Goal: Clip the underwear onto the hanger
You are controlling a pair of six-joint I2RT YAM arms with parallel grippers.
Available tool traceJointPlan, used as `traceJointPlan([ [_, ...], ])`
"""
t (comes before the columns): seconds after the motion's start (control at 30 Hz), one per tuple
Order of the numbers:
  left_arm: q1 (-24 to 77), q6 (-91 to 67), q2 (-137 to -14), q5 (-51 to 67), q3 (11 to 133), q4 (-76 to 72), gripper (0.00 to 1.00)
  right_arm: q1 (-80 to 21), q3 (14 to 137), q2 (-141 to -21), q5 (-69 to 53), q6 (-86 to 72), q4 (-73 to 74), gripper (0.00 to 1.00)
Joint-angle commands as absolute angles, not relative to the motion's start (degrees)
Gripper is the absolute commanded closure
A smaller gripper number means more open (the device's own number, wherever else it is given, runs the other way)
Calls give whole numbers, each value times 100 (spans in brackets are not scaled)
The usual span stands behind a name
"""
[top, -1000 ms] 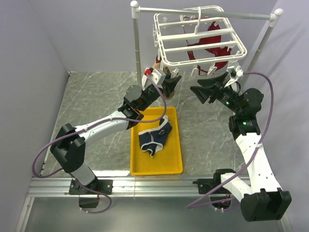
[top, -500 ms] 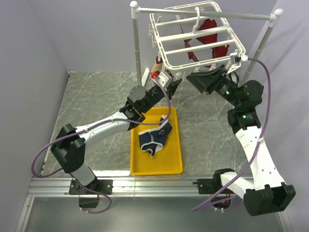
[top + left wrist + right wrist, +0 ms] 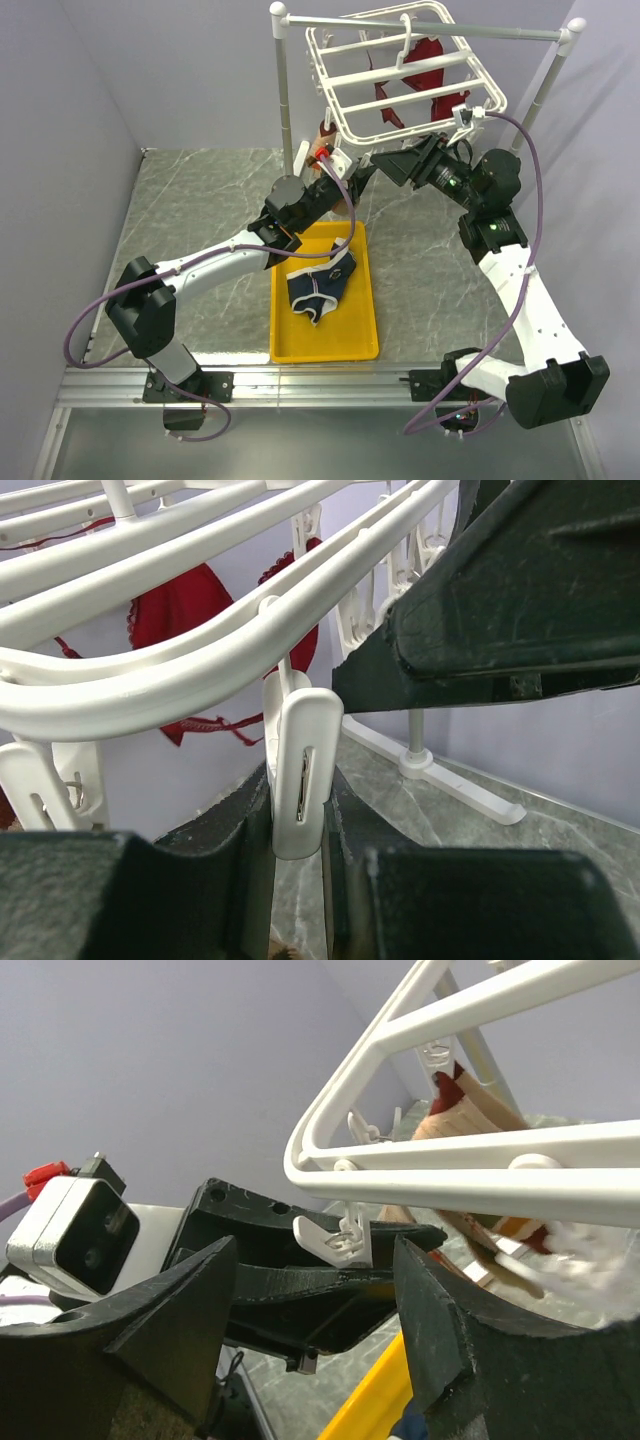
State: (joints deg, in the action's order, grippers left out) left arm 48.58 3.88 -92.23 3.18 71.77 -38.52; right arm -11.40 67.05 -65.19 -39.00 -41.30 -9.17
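Fingers [image 3: 225,880] of left gripper [image 3: 300,820] pinch a white clip [image 3: 300,765] under the hanger [image 3: 400,75]. Underwear [image 3: 320,283] lies in yellow tray [image 3: 360,335], at hanger's 7 o'clock. Right gripper [image 3: 315,1260] is spread wide, empty. Likely best: squeeze clip squarely and hold the rack steady.

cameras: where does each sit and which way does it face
top external: above and behind the arms, looking down on the yellow tray, underwear and hanger; both arms show.
left wrist: on the left arm, looking up at a clip in the left tool, hanger above.
right wrist: on the right arm, looking under the hanger rim past the open right tool towards the left arm.
shared: both wrist views catch the hanger's bars.
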Motion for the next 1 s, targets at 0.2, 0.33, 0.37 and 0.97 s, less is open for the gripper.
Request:
traceJointPlan([
  [0.2, 4922, 448, -9070, 483, 7269, -3867, 100, -1389, 6987, -6670, -3718, -3472, -932, 30],
  [0.33, 4922, 466, -9044, 492, 7242, -3850, 100, -1389, 7005, -6723, -3630, -3401, -984, 39],
  [0.37, 4922, 466, -9035, 501, 7233, -3850, 100, -1397, 7014, -6732, -3647, -3410, -1010, 40],
  [0.97, 4922, 457, -9053, 563, 7233, -3762, 100, -1538, 7233, -6952, -3507, -3410, -984, 67],
])
